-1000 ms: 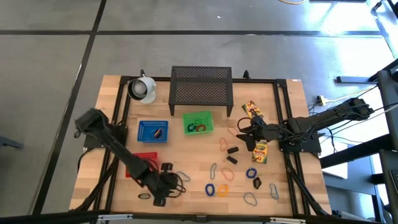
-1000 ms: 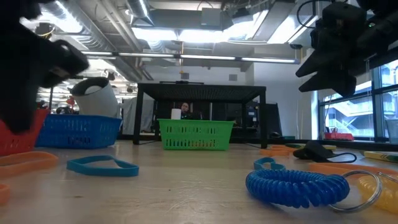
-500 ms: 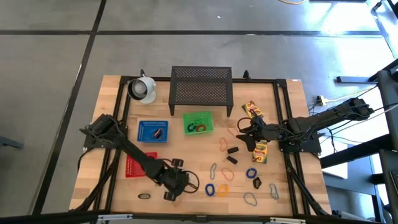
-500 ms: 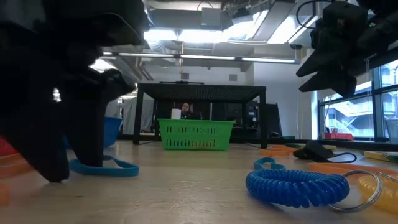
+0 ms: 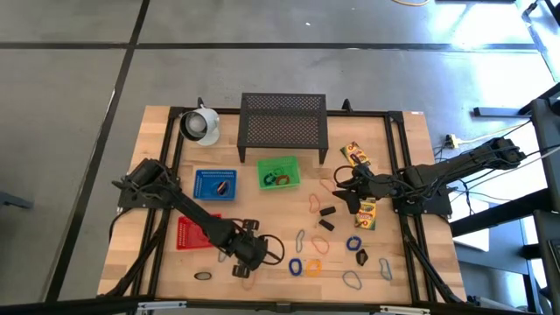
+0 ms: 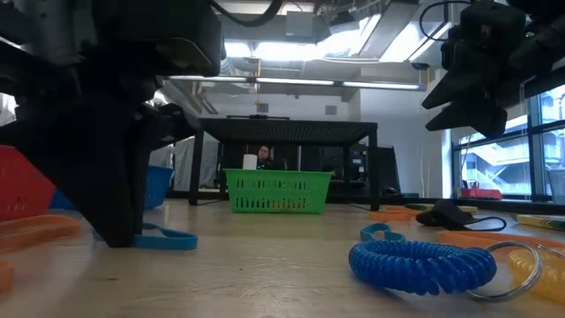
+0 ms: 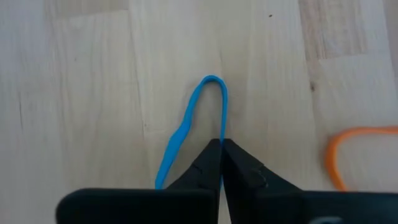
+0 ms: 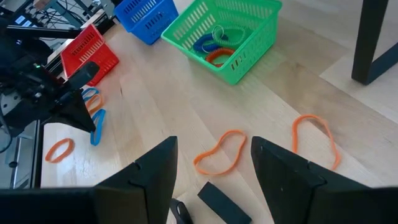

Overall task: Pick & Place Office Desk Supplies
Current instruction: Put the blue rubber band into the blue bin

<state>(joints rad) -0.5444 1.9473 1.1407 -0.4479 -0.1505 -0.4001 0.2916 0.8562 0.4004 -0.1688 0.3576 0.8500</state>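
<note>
Carefully, we judged our left gripper (image 7: 221,144), pinched shut on the thin blue rubber-band loop (image 7: 198,112), should lift straight.

No legible text, label, brand, number or sign anywhere; print on the yellow crayon boxes (image 5: 366,213) too small to read.

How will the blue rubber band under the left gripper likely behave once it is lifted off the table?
Probably floppy: the blue rubber band is a thin, unevenly bent loop. Likely very light. The left gripper is shut on one strand only, so the rest would probably dangle and sway.
</note>
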